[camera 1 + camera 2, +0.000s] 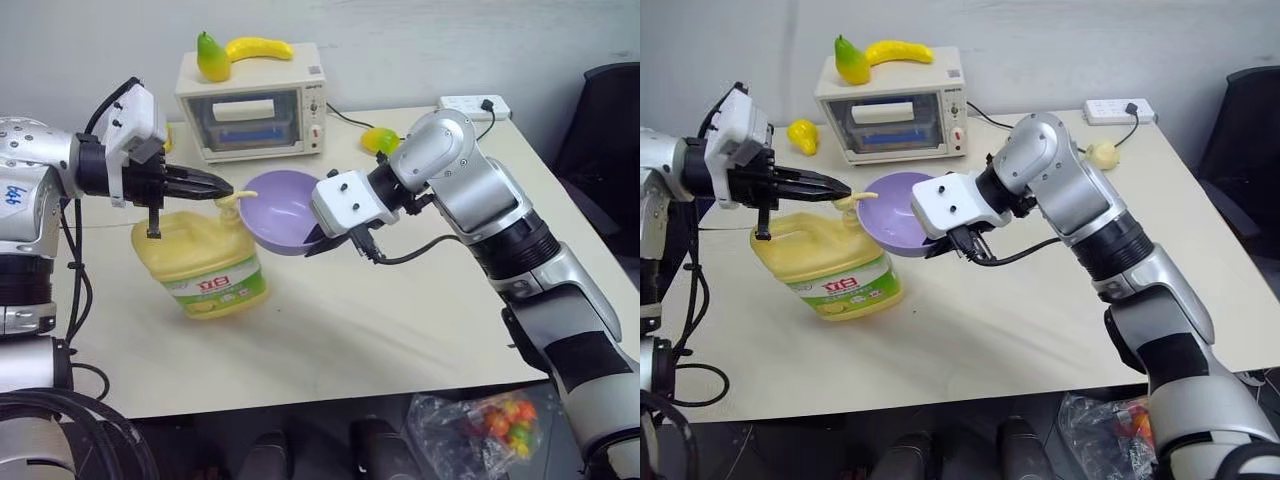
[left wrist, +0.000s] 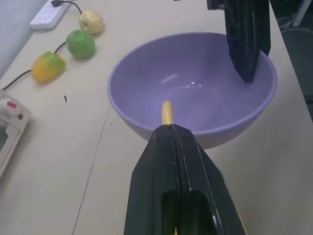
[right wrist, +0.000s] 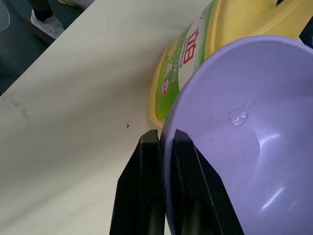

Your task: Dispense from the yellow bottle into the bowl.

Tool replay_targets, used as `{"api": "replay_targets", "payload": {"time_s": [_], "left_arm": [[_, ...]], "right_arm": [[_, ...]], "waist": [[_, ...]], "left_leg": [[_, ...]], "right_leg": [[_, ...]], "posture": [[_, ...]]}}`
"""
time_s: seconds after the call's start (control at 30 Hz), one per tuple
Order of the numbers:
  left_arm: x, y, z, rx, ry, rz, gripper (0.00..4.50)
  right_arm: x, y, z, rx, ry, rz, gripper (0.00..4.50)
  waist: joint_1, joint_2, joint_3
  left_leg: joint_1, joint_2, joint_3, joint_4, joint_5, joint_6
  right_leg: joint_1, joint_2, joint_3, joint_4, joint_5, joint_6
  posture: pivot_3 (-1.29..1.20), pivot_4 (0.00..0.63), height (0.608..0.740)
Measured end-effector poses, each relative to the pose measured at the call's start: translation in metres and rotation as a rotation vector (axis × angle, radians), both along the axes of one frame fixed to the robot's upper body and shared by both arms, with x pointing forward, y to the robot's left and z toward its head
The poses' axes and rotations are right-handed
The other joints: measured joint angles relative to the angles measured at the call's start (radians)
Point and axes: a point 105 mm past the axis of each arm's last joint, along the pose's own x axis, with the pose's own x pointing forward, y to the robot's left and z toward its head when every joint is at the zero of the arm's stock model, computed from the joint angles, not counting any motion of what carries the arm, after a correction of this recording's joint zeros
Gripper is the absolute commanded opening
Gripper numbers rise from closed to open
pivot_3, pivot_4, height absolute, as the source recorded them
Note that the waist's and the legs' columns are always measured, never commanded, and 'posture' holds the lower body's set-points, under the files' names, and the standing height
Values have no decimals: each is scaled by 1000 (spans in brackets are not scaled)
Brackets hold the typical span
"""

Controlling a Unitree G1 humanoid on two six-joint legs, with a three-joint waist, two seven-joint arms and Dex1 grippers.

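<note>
While the bottle stands left of centre in the head view on the worktop, the left tool, fingers closed, rests on its pump, whose spout reaches over the bowl. The right tool pinches the bowl's rim, holding it just beside the bottle; a clear drop lies inside.

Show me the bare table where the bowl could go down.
Bare table lies in front of the bowl, right of the yellow bottle. It is crowded between the bottle and the toaster oven.
</note>
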Motion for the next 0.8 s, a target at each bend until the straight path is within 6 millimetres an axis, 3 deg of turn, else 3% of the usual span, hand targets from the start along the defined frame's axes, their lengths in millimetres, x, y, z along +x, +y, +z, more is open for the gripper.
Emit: {"api": "replay_targets", "payload": {"time_s": [0.23,0.53,0.8], "left_arm": [[-5,-5,10,-98,69,-21,9],[-15,9,31,-124,15,5,9],[-24,16,33,-155,36,-5,9]], "right_arm": [[-1,0,1,0,-12,10,0],[0,-2,1,-1,-17,7,0],[0,-8,-15,20,16,-18,0]], "waist": [[-5,-3,2],[-4,-6,3],[0,-6,3]], "left_leg": [[-4,0,0,-1,0,-1],[-4,0,0,-1,0,-1],[-4,0,-1,-1,0,-1]], "right_leg": [[-4,0,0,1,0,0],[-3,0,0,-3,0,0],[-2,-1,0,-3,0,0]], "posture": [[0,150,740],[0,150,740],[0,150,740]]}}
